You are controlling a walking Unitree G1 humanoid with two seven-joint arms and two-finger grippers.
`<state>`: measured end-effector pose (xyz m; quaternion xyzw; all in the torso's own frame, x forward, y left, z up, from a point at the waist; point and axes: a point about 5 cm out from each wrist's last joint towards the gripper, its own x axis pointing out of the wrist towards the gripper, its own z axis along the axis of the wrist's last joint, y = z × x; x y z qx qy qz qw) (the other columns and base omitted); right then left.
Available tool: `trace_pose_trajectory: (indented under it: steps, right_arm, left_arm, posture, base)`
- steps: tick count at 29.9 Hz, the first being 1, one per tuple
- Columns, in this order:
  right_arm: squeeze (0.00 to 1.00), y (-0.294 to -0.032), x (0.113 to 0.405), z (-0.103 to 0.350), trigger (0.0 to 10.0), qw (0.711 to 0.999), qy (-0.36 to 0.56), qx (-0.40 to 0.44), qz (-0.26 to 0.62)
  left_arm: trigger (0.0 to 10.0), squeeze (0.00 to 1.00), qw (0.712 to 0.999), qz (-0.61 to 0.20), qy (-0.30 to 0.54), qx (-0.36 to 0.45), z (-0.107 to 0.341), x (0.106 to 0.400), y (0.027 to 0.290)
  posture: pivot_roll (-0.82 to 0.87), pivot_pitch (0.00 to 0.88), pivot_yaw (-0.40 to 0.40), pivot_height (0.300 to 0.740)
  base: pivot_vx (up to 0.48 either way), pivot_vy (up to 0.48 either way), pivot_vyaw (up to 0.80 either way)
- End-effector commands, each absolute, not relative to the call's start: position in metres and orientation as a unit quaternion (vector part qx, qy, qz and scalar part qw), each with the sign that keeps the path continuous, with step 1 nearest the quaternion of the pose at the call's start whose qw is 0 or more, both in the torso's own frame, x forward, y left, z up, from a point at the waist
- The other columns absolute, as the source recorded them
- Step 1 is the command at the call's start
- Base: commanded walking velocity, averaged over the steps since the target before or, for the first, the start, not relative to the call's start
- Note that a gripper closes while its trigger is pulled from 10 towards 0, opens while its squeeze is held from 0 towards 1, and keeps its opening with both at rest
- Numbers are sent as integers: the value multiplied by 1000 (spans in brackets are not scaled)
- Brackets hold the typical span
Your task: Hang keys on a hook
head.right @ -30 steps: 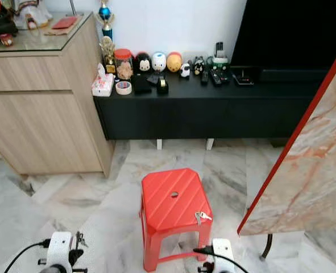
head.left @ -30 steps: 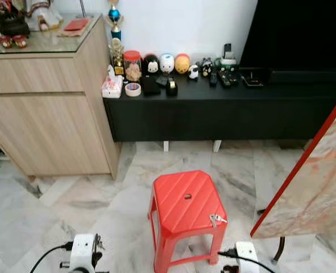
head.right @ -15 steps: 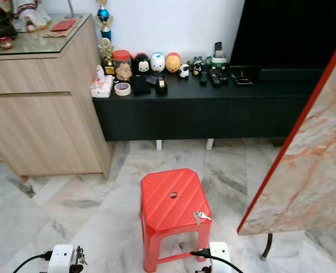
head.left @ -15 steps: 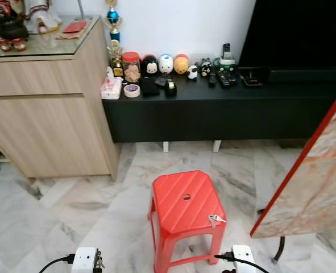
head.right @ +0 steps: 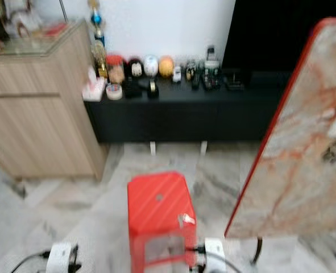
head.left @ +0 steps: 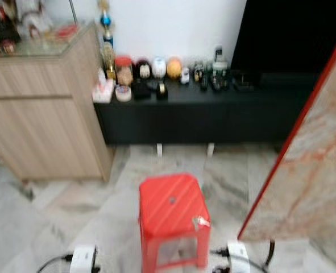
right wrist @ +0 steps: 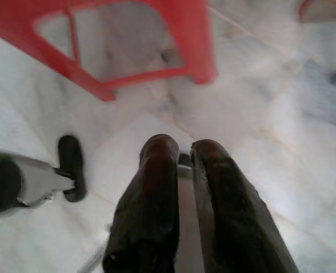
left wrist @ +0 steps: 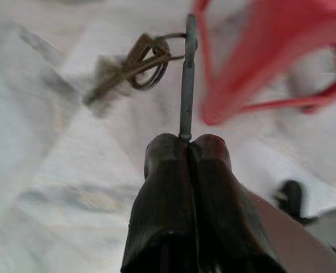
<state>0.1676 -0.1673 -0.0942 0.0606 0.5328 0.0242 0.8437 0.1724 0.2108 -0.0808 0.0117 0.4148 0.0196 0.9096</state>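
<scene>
The head views are now blurred and the whole scene has slid left compared with 0.5 s ago, so the camera is turning, not the furniture. The red stool [head.left: 172,213] stands on the marble floor [head.left: 54,210] in front of the black console [head.left: 213,116], with 1 bunch of keys [head.left: 201,221] lying at its near right corner. The left gripper [left wrist: 187,139], low beside the stool, is clenched on a key, seen edge-on, from a second bunch. The right gripper [right wrist: 182,149] hangs low with its 2 fingers nearly together, grasping nothing I can make out. A hook is in sight on the marbled board at the right, so the turn is probably to see it better.
</scene>
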Motion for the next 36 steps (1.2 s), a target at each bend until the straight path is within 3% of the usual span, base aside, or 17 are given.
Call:
trace_pose_trajectory:
  steps: [1,33,36]
  right_arm:
    - [0,-165,175,-91,10000,849,523,65,23]
    - [0,-169,170,-93,10000,849,523,68,10]
    - [0,-170,170,-93,10000,849,524,64,11]
  left_arm:
    - [10000,0,909,22,416,24,-80,171,217]
    - [10000,0,911,15,410,32,-80,170,217]
    - [10000,0,914,7,404,38,-78,175,216]
  posture:
    - [35,0,-15,740]
    - [31,0,-23,740]
    - [32,0,-20,740]
  base:
    - [0,-469,0]
    - [0,-467,0]
    - [0,0,-333]
